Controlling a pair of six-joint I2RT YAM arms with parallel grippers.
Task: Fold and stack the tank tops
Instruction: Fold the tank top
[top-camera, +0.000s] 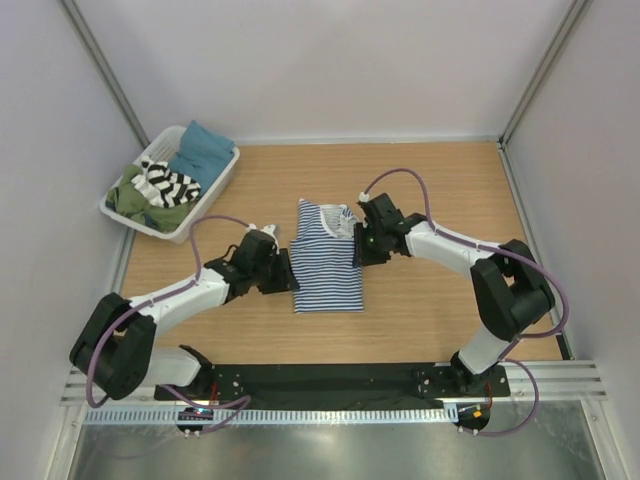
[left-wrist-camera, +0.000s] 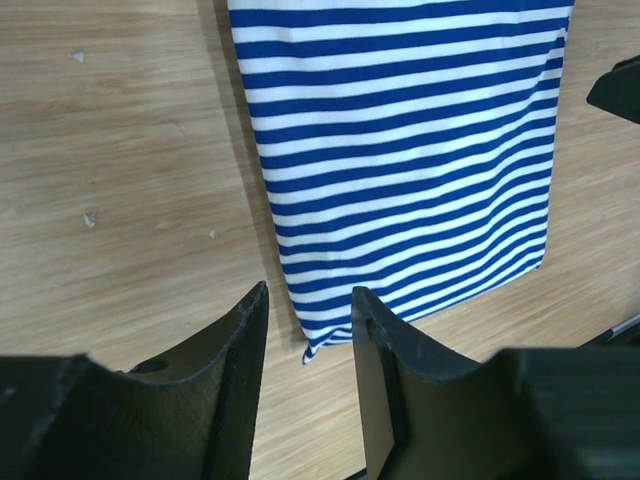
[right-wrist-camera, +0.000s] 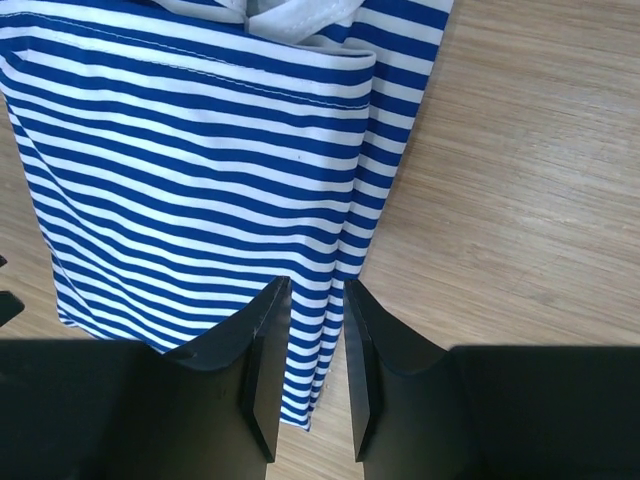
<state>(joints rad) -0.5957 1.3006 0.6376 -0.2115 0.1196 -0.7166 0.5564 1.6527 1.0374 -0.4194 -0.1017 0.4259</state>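
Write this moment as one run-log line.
striped tank top: partly folded, flat | left tool: open, empty | right tool: open above cloth edge

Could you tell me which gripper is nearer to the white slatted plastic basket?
Left. The left gripper is at the left edge of the navy-and-white striped tank top, towards the basket; the right gripper is at its right edge, farther away.

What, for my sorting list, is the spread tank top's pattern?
The tank top has thin blue-and-white stripes; left wrist view.
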